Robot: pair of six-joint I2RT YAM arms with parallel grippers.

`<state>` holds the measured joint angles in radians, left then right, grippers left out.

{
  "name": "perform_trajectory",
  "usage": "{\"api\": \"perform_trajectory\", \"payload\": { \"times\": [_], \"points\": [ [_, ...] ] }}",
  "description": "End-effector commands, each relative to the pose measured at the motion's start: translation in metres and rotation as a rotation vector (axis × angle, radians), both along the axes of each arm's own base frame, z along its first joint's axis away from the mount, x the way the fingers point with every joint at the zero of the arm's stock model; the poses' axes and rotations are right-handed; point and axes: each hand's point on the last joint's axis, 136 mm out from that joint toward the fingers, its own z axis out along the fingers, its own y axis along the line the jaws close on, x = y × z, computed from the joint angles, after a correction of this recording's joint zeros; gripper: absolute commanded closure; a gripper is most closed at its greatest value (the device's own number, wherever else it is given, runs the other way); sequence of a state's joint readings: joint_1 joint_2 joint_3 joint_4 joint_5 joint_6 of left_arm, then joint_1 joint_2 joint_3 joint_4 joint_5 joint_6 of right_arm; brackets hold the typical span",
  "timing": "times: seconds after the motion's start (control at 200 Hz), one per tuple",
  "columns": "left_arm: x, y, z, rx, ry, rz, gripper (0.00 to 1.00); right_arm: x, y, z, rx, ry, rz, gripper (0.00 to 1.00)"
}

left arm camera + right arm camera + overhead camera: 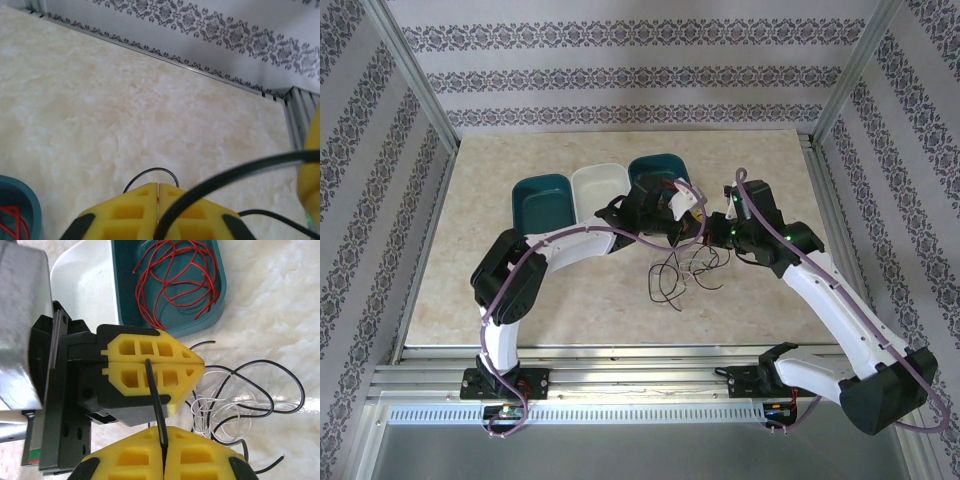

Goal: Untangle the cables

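Loose heap: the unsorted cables (685, 272) lie on the table (550, 301), below both grippers and on their base side. Black loops are threaded through the white cables (220, 415).
Right fingers: the right gripper (164, 440) has its yellow pads pressed flat together, with a black cable (156, 400) pinched in the seam.
Left fingers: the left gripper (195, 362), just beyond, has its pads closed the same way. The same black cable ends at its seam, so it appears to be nipped there too.
Held span: short and straight, it runs from one seam to the other across the left gripper's lower pad. The two grippers are close together, and contact between them cannot be told.
Long axis: it lies along the line joining the two pairs of fingers. In the left wrist view the strand leaves the closed pads and passes off to the right.
Heap relative to fingers: it is off to the side of the held span, past the fingertips and not between them.
Nearer arm: neither is plainly nearer the heap from above.
Coming move (a judgement): with both ends of one span gripped, drawing the grippers apart would pull black slack out of the white loops — a snag there is the risk.
Far ground: the red cable (175, 280) lies coiled alone in the teal bin (222, 290), with the white bin (85, 285) right beside it.
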<state>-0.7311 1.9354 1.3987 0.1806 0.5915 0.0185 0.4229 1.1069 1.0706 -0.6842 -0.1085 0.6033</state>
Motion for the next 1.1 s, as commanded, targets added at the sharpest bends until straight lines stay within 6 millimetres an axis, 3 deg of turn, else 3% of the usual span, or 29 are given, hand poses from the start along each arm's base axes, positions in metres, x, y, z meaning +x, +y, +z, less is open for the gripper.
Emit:
{"api": "perform_trajectory", "payload": {
  "times": [0.0,0.275,0.43,0.695,0.854,1.099],
  "points": [
    [0.005,0.002,0.016,-0.047,-0.002,0.044,1.0,-0.004,-0.014,-0.001,-0.025,-0.019,-0.037,0.87],
    [0.007,0.022,0.041,-0.103,0.032,0.174,1.0,-0.009,-0.056,0.0,0.018,-0.055,-0.164,0.53],
    [-0.002,0.023,0.064,-0.172,0.048,0.161,1.0,-0.011,-0.076,-0.012,0.0,-0.029,-0.217,0.36],
    [-0.011,0.024,0.105,-0.281,0.061,0.139,1.0,-0.007,-0.097,-0.064,-0.061,0.085,-0.284,0.33],
    [-0.011,0.022,0.123,-0.321,0.073,0.137,1.0,-0.005,-0.099,-0.091,-0.079,0.136,-0.287,0.33],
    [-0.004,0.013,0.163,-0.378,0.09,0.13,1.0,-0.009,-0.103,-0.105,-0.076,0.107,-0.318,0.35]
  ]
}}
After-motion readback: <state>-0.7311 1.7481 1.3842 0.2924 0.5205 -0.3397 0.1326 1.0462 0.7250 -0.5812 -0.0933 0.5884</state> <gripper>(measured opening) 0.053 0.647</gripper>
